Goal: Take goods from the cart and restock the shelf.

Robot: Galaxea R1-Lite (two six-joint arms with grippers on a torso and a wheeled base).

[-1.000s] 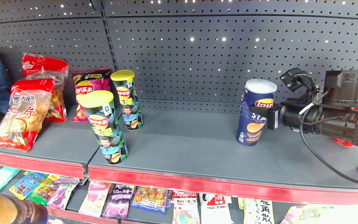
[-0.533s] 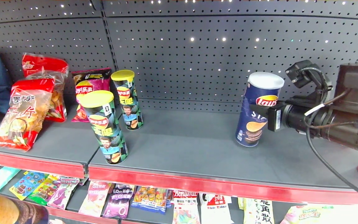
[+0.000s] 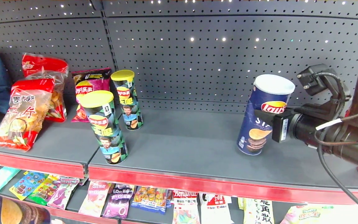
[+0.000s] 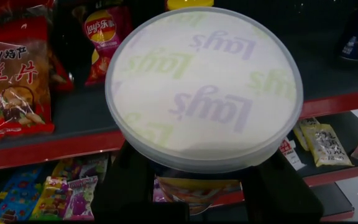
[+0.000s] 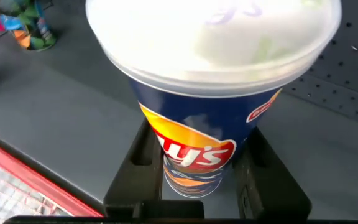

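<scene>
Nearest, at the lower left of the head view, the second chip can (image 3: 9,213) lies in the left gripper. The left wrist view shows its white lid (image 4: 204,87) from above. The left gripper (image 4: 201,190) has its black fingers (image 4: 129,183) pressed against the can's sides below the lid, pinching it in front of the shelves.

Beyond it, along the bottom of the head view, small candy packets (image 3: 120,199) lie in a row on the lower level. Above them runs the red edge strip (image 3: 197,183) of the grey shelf (image 3: 182,146).

On the right of that shelf, the blue chip can (image 3: 264,115) sits between the fingers of the right gripper (image 3: 266,117), which comes in from the right edge of the frame. The gripper is clamped on the can at about mid-height, one finger on each side. The can leans, its white lid farther right than its base. The base is at the shelf board, but whether it touches cannot be told. In the right wrist view the can (image 5: 197,124) fills the gap between the two fingers (image 5: 138,168), with the grey board (image 5: 55,124) around it.

Well apart to the left, near the front edge, stands a yellow-lidded can (image 3: 104,124). A second yellow-lidded can (image 3: 127,99) stands behind it. Farther left lie two red snack bags (image 3: 23,112), and a purple bag (image 3: 89,87) leans near the back. The dark pegboard wall (image 3: 197,62) closes the upper half of the frame.
</scene>
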